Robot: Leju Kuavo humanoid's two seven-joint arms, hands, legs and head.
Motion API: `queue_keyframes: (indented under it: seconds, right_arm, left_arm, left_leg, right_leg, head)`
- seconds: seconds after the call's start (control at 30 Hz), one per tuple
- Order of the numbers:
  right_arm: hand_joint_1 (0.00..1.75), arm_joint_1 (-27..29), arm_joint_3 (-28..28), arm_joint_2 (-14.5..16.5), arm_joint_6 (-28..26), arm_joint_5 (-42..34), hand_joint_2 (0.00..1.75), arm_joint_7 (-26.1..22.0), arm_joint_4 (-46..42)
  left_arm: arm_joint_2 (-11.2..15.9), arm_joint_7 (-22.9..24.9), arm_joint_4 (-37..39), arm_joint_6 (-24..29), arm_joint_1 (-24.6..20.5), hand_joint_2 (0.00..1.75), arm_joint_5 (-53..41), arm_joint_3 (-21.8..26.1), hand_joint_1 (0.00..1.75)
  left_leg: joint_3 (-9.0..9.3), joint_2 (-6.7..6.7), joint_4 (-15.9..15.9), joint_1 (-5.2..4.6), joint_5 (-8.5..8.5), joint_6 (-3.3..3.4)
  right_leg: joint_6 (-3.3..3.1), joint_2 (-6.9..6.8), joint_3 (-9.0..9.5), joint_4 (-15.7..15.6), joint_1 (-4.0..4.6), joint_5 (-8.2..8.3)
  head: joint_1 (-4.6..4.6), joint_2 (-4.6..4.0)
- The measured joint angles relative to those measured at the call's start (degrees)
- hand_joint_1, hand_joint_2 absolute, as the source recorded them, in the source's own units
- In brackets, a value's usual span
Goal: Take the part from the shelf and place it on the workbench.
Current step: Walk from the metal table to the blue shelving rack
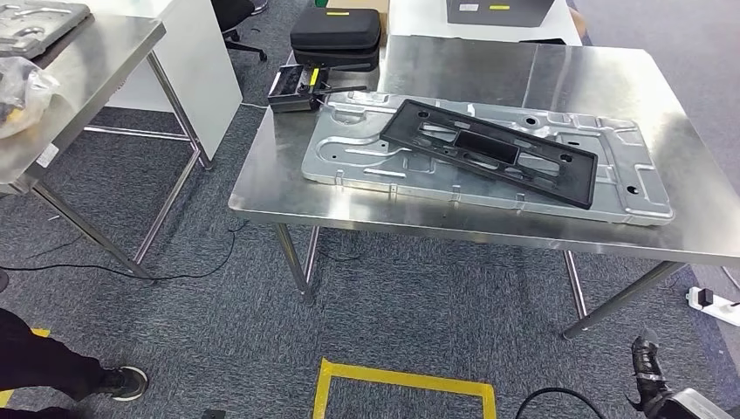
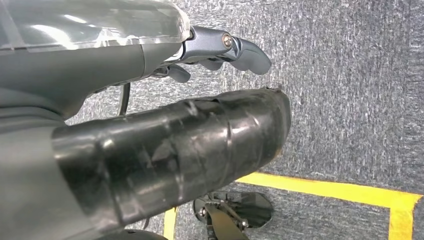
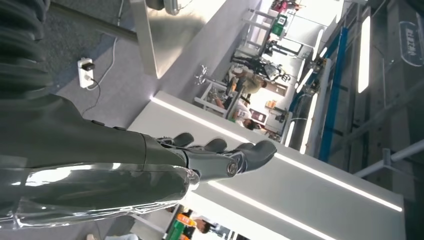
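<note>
Steel-topped workbench (image 1: 419, 209) fills the head view's middle; on it lies a flat stamped silver metal panel (image 1: 366, 153), and a long black plastic frame part (image 1: 489, 150) rests across that panel, slanting from ten o'clock toward four o'clock. At eleven o'clock of the panel sits a small black box (image 1: 292, 87), a black zippered case (image 1: 336, 37) beyond it. The left arm hangs low over grey carpet; the right hand is raised, pointing upward. Left hand (image 2: 220, 52): fingers extended, loosely apart, empty. Right hand (image 3: 220, 157): fingers stretched out, holding nothing.

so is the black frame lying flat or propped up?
Flat. The black frame lies on the metal panel on the table, nothing under either end.
</note>
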Motion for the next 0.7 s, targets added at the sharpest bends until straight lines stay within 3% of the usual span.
queue_keyframes:
  seconds: [0.03, 0.13, 0.17, 0.23, 0.3, 0.33, 0.37, 0.4, 0.47, 0.53, 0.63, 0.7]
  right_arm:
    - [0.0, 0.01, 0.0, 0.01, 0.0, -0.04, 1.75, -0.02, 0.06]
    - [0.0, 0.03, 0.0, 0.03, 0.0, -0.13, 1.75, -0.03, 0.15]
    - [0.0, 0.03, 0.01, 0.07, 0.0, -0.14, 1.75, -0.03, 0.16]
    - [0.0, 0.03, 0.02, 0.23, 0.01, -0.15, 1.75, -0.04, 0.2]
    - [0.0, 0.07, 0.02, 0.38, 0.02, -0.16, 1.75, -0.05, 0.28]
    - [0.0, 0.07, 0.02, 0.4, 0.01, -0.16, 1.75, -0.05, 0.34]
    - [0.0, 0.07, 0.02, 0.4, 0.01, -0.16, 1.75, -0.05, 0.41]
    - [0.0, 0.07, 0.02, 0.41, 0.0, -0.16, 1.75, -0.05, 0.46]
    - [0.0, 0.07, 0.02, 0.45, 0.0, -0.18, 1.75, -0.05, 0.5]
    - [0.0, 0.1, 0.03, 0.52, 0.02, -0.19, 1.75, -0.07, 0.5]
    - [0.0, 0.25, 0.05, 0.64, 0.16, 0.0, 1.75, -0.1, 0.49]
    - [0.0, 0.5, 0.05, 0.68, 0.56, 0.52, 1.75, 0.01, 0.49]
  left_arm:
    - [0.0, -0.01, 0.0, 0.0, -0.01, 0.0, 0.05, 0.02, 0.0]
    - [0.02, -0.03, 0.0, 0.01, 0.02, 0.0, 0.22, 0.13, 0.0]
    - [0.03, -0.03, 0.0, 0.01, 0.04, 0.0, 0.25, 0.17, 0.0]
    - [0.04, -0.03, 0.0, 0.02, 0.05, 0.0, 0.28, 0.25, 0.0]
    - [0.04, -0.03, 0.0, 0.02, 0.07, 0.0, 0.28, 0.28, 0.0]
    - [0.04, -0.03, 0.0, 0.02, 0.09, 0.0, 0.28, 0.31, 0.0]
    - [0.04, -0.03, 0.0, 0.02, 0.1, 0.0, 0.28, 0.34, 0.0]
    - [0.04, -0.03, 0.0, 0.02, 0.1, 0.0, 0.29, 0.38, 0.0]
    - [0.12, -0.03, -0.01, 0.02, -0.01, 0.0, 0.29, 0.45, 0.0]
    - [0.23, -0.04, -0.02, 0.02, -0.12, 0.0, 0.29, 0.54, 0.0]
    - [0.19, 0.04, -0.02, 0.01, -0.1, 0.0, 0.31, 0.64, 0.0]
    - [0.08, 0.15, -0.01, 0.0, -0.09, 0.0, 0.38, 0.73, 0.0]
  left_leg:
    - [-0.21, -0.03, 0.19, -0.04, 0.19, -0.33]
    - [-0.84, -0.16, 0.66, -0.03, 0.33, -1.38]
    - [-1.38, -0.23, 1.73, 0.03, -0.83, -1.7]
    - [-3.39, -0.35, 7.04, 0.22, -5.44, -2.32]
    - [-5.4, -0.36, 14.13, 0.31, -9.5, -2.71]
    - [-5.54, -0.36, 16.09, 0.32, -10.02, -2.74]
    - [-4.58, -0.36, 15.79, 0.31, -9.33, -2.62]
    - [-2.5, -0.37, 13.21, 0.24, -7.89, -2.31]
    - [3.27, -0.4, 4.47, -0.07, -5.51, -1.22]
    - [6.37, -0.36, -1.01, -0.48, -4.66, -0.51]
    - [6.16, -0.15, -2.44, -0.69, -3.57, -0.08]
    - [5.75, 0.08, -3.56, -0.3, -2.24, 0.59]
  right_leg:
    - [-0.29, 0.03, 0.43, -1.12, 0.16, -0.08]
    - [-1.43, 0.03, -0.56, -1.33, 0.11, 0.74]
    - [-1.96, -0.02, -1.03, -1.46, 0.0, 1.16]
    - [-2.68, -0.12, -2.1, -1.55, -0.07, 2.08]
    - [-2.81, -0.15, -3.3, -1.36, 0.05, 2.89]
    - [-2.79, -0.17, -3.9, -1.2, 0.13, 3.25]
    - [-2.77, -0.17, -4.46, -1.02, 0.23, 3.54]
    - [-2.74, -0.16, -4.93, -0.84, 0.35, 3.81]
    - [-2.59, -0.14, -5.48, -0.6, 0.55, 4.34]
    - [-2.05, -0.21, -5.66, -0.62, 0.43, 5.02]
    - [-0.94, -0.29, -5.77, -0.92, 0.2, 5.9]
    - [-0.39, -0.14, -6.6, 0.92, 0.31, 3.76]
  head:
    - [-0.01, 0.0]
    - [-0.02, 0.01]
    - [-0.03, 0.0]
    - [-0.08, -0.01]
    - [-0.1, -0.01]
    - [-0.1, 0.0]
    - [-0.1, 0.0]
    - [-0.11, 0.0]
    - [-0.09, 0.0]
    - [-0.09, 0.0]
    - [-0.1, -0.01]
    - [-0.06, -0.01]
